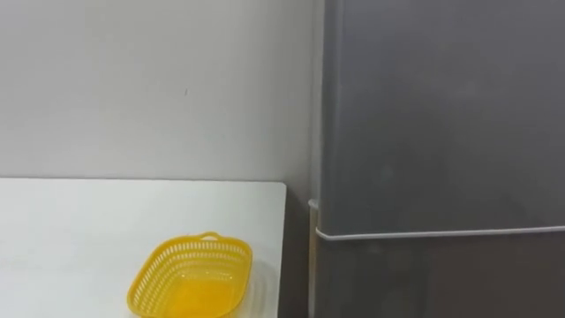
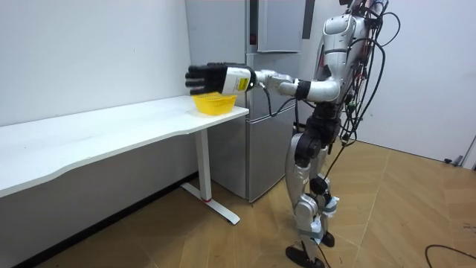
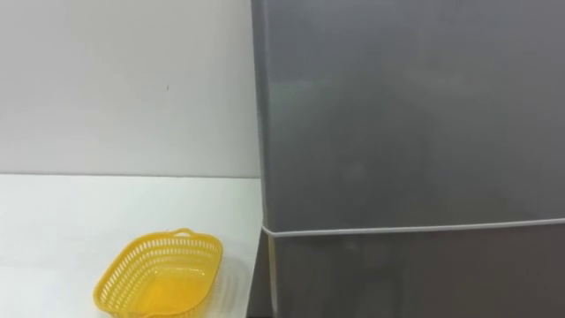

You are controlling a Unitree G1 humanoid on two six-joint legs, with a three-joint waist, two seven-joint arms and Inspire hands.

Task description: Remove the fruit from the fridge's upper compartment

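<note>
While its smooth, dark grey middle door [image 1: 441, 115] sits shut across the right of the eye views, the fridge [image 2: 271, 112] shows a pale seam low down. At lower left, an oval yellow plastic lattice basket [image 1: 190, 278] rests on the matte white table [image 1: 79, 230]. In the room view's upper middle, the left hand [image 2: 212, 78] hangs by the basket, dark fingers straight and spread, holding nothing.

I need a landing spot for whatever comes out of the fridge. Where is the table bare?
The white table is bare from the yellow plastic basket leftward and back to the wall. Between basket and the table's right edge, beside the grey fridge, only a narrow strip is free.
</note>
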